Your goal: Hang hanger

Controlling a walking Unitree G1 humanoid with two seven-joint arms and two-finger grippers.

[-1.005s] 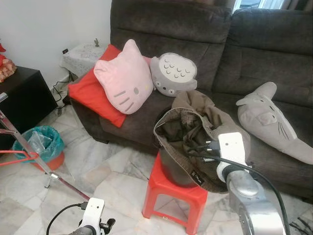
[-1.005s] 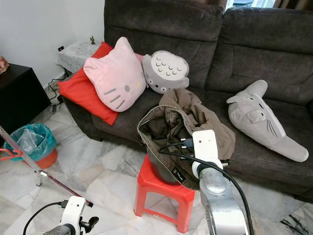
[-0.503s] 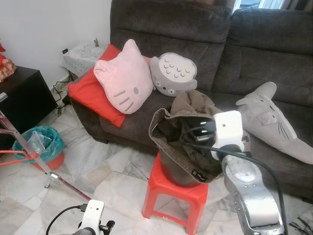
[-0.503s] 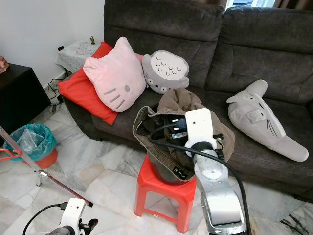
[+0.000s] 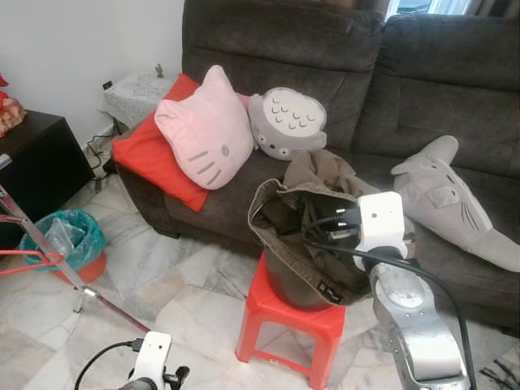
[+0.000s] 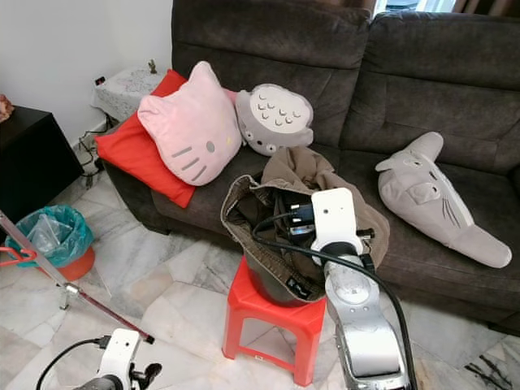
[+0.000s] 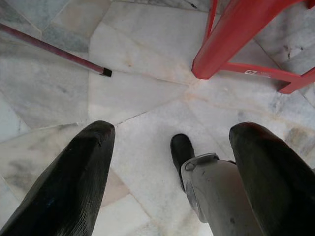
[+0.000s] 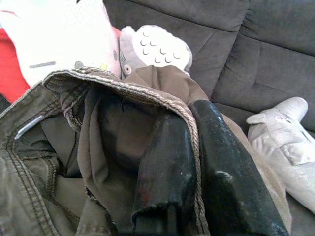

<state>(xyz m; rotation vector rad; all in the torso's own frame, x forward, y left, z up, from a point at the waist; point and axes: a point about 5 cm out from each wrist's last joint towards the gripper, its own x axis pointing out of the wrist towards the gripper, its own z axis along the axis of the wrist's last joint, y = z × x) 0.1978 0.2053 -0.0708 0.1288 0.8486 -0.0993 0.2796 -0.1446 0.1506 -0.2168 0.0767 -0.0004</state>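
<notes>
Where writing could be expected, none can be read: a small pale label (image 5: 327, 288) on the waistband of the olive trousers (image 5: 284, 223) and a white sticker (image 7: 251, 72) on a rail of the red stool (image 5: 284, 321) are both too small to make out. A dark bucket (image 5: 284, 284) stands on the stool seat and holds the trousers, which spill over its rim toward the sofa (image 5: 422, 89). The right gripper (image 8: 189, 115) is clamped on the trousers, with the ribbed waistband edge pinched between its two black fingers (image 8: 162, 162). The left gripper (image 7: 172, 130) hangs low over the marble floor (image 7: 138, 93) near a stool leg, its fingers spread wide and holding nothing. A thin red hanger (image 5: 28, 256) sits on the slanted rack pole (image 5: 49, 252) at the far left of the floor, well apart from both grippers. Beside that pole, a bin (image 5: 63, 244) lined with a teal bag holds crumpled clear plastic. A pink cat cushion (image 5: 203, 130) leans on the sofa's left end.
</notes>
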